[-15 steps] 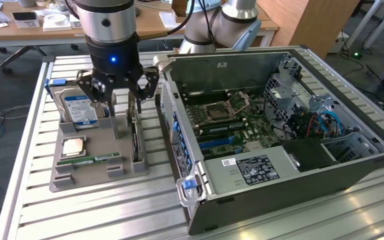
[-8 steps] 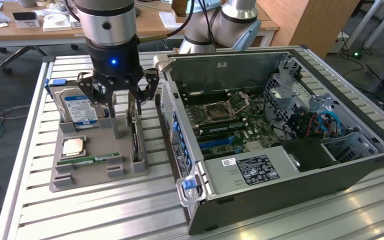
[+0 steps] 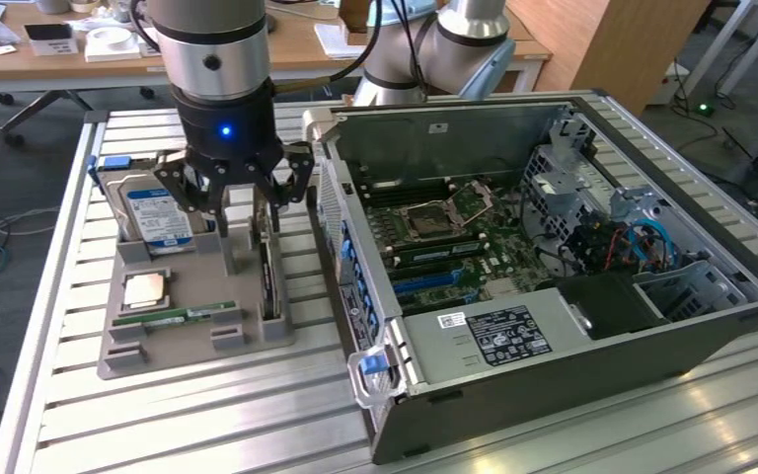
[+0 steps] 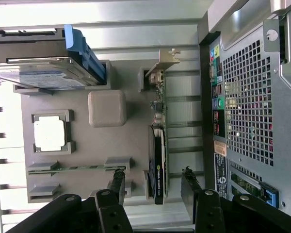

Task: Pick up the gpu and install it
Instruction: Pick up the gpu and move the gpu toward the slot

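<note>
The gpu (image 3: 269,281) is a thin dark card standing on its edge in a slot of the grey holder tray (image 3: 194,348), on the side nearest the computer case. In the wrist view the gpu (image 4: 158,150) shows its silver end bracket at the far end. My gripper (image 3: 250,209) hangs just above the tray's back part, open, with nothing between its fingers. In the wrist view my gripper (image 4: 153,187) straddles the card's near end, one finger (image 4: 117,182) on each side and neither touching it.
The tray (image 4: 87,145) also holds a blue-labelled hard drive (image 3: 155,212), a CPU (image 3: 145,288) and a RAM stick (image 3: 175,318). The open computer case (image 3: 590,336) lies close beside the tray, its motherboard (image 3: 438,247) exposed. All rest on a slatted metal table (image 3: 155,425).
</note>
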Controlling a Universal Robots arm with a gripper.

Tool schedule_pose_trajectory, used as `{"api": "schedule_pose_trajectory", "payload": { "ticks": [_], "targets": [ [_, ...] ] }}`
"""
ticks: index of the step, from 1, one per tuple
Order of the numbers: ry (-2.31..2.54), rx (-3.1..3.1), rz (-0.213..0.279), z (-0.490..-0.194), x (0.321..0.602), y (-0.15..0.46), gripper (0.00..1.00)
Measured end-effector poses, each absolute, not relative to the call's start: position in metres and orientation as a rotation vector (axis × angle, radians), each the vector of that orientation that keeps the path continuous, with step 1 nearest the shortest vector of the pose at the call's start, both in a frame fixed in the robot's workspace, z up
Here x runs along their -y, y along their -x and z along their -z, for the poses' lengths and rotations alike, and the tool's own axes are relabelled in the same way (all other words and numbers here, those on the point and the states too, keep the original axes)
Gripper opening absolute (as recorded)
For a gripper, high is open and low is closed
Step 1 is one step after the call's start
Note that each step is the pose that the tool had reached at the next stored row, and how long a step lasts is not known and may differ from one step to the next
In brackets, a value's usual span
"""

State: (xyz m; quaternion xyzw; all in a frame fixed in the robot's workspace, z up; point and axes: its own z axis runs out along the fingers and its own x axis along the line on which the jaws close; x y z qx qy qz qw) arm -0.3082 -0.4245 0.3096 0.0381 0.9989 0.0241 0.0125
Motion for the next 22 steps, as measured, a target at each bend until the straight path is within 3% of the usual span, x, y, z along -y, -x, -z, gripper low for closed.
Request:
{"api": "schedule_pose_trajectory", "payload": {
  "ticks": [22],
  "targets": [
    [-0.119,-3.113,-0.075,-0.3017,0.4245,0.3082,0.59]
  ]
}}
